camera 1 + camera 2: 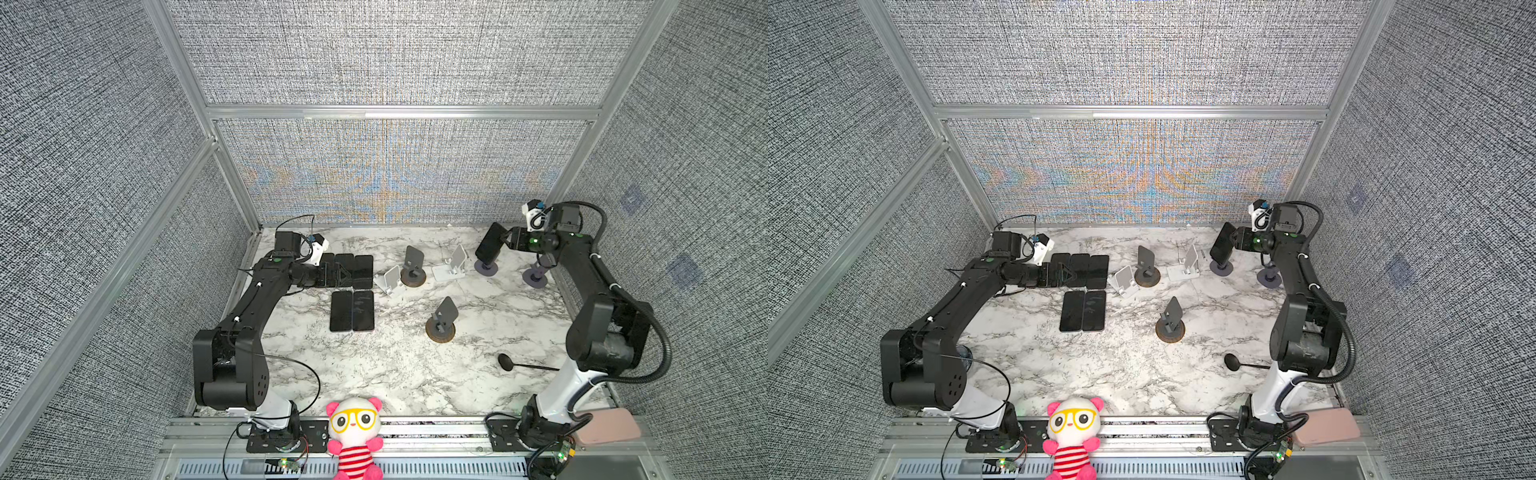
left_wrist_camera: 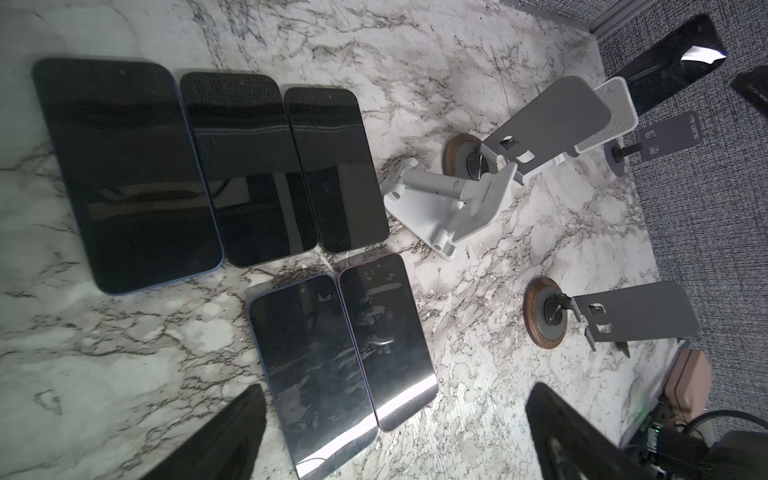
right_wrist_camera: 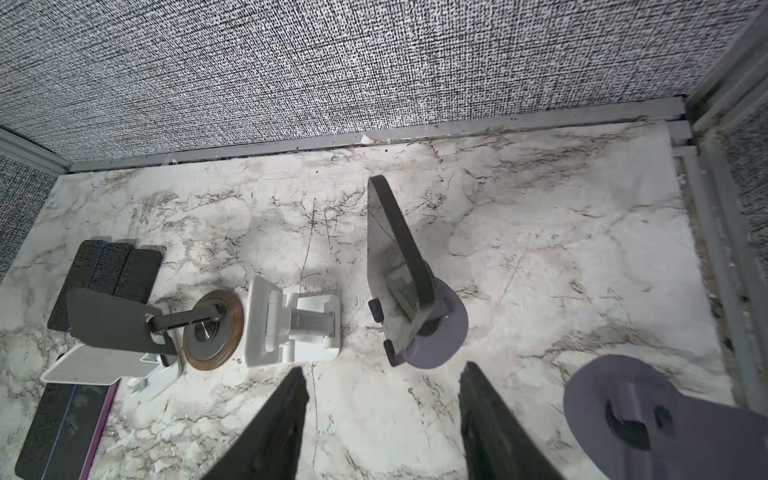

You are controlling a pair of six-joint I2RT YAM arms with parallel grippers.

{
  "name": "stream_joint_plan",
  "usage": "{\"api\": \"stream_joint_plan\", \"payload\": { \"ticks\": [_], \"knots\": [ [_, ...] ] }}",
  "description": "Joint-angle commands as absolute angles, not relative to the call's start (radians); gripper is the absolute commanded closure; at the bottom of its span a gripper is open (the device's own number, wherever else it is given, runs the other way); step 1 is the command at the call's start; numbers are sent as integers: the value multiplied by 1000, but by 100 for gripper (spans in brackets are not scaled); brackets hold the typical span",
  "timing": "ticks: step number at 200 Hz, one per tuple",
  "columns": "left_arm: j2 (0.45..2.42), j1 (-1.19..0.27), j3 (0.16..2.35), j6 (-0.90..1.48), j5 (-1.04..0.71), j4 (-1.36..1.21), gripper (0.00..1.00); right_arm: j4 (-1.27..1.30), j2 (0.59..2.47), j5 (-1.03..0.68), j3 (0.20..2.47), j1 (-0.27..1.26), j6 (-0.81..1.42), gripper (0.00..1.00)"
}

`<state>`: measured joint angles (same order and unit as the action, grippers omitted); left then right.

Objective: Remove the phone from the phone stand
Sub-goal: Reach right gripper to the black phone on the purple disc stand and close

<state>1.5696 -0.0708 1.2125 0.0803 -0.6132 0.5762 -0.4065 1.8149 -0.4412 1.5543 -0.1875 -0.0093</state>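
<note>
- Now, watching the right arm: stretched toward the far right corner of the worktop [image 1: 415,374], elbow high, forearm running away from the base, wrist turned to bring the right claw [image 1: 507,241] in sideways at phone height.
- Spread apart on that right claw, with the fingers [image 3: 282,419] bare and nothing caught between them.
- Sitting just ahead of those tips: the phone [image 1: 490,245], propped upright and leaning back on the phone stand [image 1: 485,268] with the round purple base.
- Cannot tell whether a tip touches the phone's edge; looks just beside it in both top views.
- Passing above a second purple stand [image 1: 535,278] with the right forearm.
- Over to the left arm: bent at the elbow, reaching forward low, holding the left claw [image 1: 343,275] above a row of three dark phones [image 2: 249,166] lying flat.
- Gaping wide on the left claw too, gripping nothing.
- Lying just beside that row: two more phones [image 2: 345,365], side by side, face up.
- Standing between the arms: a grey stand [image 1: 413,266] on a wooden disc, another grey stand [image 1: 442,318] nearer the front, and two white folding stands [image 1: 453,266].
</note>
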Motion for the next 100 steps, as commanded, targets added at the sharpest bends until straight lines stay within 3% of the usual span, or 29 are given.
{"api": "stream_joint_plan", "payload": {
  "ticks": [1, 100],
  "knots": [
    [1579, -72, 1220, 95, -669, 572, 2, -299, 1843, -456, 1553, -183, 29, 47],
    [1582, -71, 1224, 90, -693, 575, 1, -171, 1945, -493, 1556, -184, 51, 62]
  ]
}}
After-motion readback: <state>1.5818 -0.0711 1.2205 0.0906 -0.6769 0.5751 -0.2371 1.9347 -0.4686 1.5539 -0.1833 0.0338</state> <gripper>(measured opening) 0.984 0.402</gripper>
